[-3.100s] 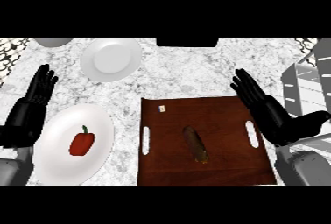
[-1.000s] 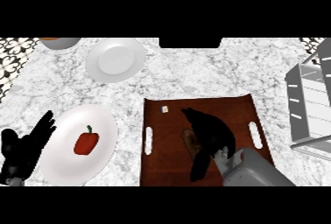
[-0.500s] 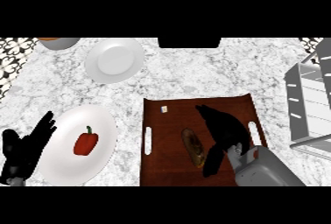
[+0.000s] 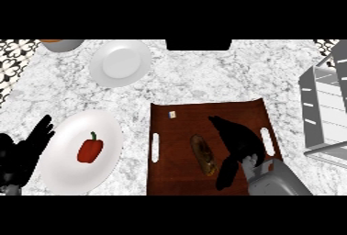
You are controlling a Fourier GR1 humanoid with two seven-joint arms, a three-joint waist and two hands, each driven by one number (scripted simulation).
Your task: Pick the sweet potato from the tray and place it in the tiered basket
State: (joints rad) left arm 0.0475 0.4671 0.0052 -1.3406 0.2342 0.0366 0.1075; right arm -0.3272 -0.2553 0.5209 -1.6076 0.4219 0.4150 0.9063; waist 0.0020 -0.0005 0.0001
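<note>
Head view, right hand point(image 4: 238, 141): I see fingers uncurled, just right of sweet potato point(image 4: 202, 152)
Left hand point(image 4: 24, 153): fingers straight, left edge

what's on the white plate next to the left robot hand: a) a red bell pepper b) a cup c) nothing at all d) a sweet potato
a: a red bell pepper lies on the white plate beside the left robot hand; the sweet potato is over on the tray.
</note>
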